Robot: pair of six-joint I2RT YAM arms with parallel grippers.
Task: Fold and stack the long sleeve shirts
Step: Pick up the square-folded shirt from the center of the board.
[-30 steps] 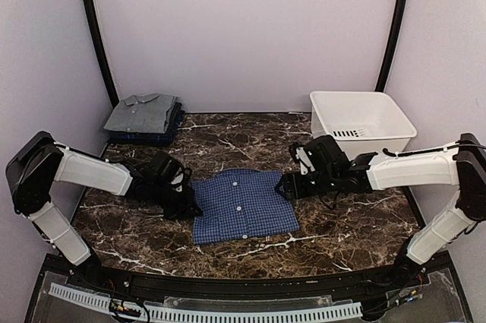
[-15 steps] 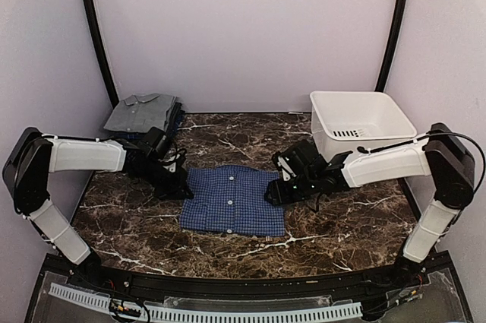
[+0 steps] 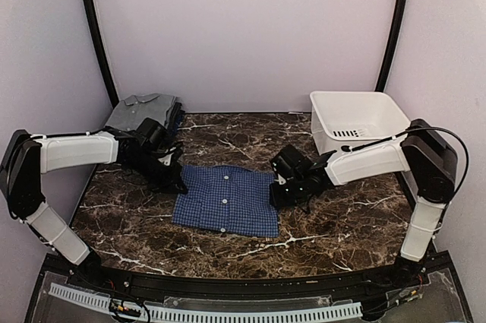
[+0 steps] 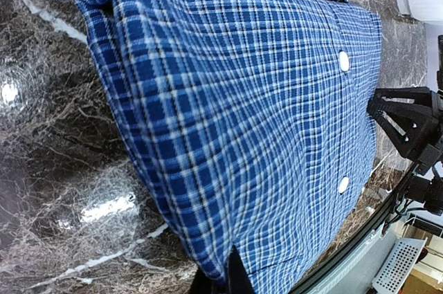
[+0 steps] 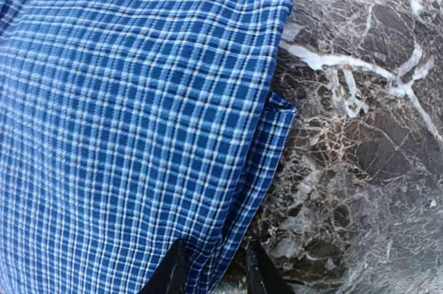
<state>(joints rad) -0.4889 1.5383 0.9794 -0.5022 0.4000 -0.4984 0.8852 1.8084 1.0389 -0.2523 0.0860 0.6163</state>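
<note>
- Since the earlier frame, the blue check shirt (image 3: pixel 225 200) has slid left and a little toward the table's back-left corner. Both arms have travelled with it, and the right claw has narrowed.
- The marble table (image 3: pixel 342 224) carries everything. Its smooth top probably lets the folded cloth slide rather than having to be lifted.
- The white tub (image 3: pixel 376 139) sits at the back-right corner, well apart from the work.
- The blue check shirt lies folded, front up, near the middle of the table and a little left of centre. We judge the folding done and the move to the pile under way.
- The grey shirt (image 3: pixel 140 112) lies folded on top of a dark pile at the back-left corner, which is likely where the blue one is headed.
- The left gripper (image 3: pixel 173 180) is clamped on the shirt's left edge, and the cloth runs straight into its tips.
- The right gripper (image 3: pixel 279 192) is at the opposite edge, its fingers (image 5: pixel 172 272) a narrow gap apart astride the hem. They do not bite yet. A hold on both sides would keep the fold from skewing.
- White buttons (image 4: pixel 344 61) run down the placket.
</note>
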